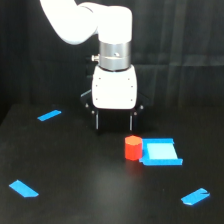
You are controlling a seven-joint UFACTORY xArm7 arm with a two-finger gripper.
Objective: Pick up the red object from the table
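Lying below-right of claw [114, 121]: red object [133, 148], ungrasped.

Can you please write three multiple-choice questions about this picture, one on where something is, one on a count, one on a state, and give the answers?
1. Where does the red object stand relative to the blue square block?
A. On top of the block
B. Beside it, toward the exterior view's left
C. Far away, at the table's near edge

2. How many small blue tape pieces lie on the table, not counting the block?
A. One
B. Three
C. Five

3. What is the state of the tool?
A. Open, holding nothing
B. Closed on the red object
C. Closed on the blue block

Answers:
1. B: the red cylinder stands against the block's edge on the exterior view's left.
2. B: one piece lies at upper left, one at lower left, one at lower right.
3. A: both fingers hang apart with an empty gap, and the red object stands on the table.
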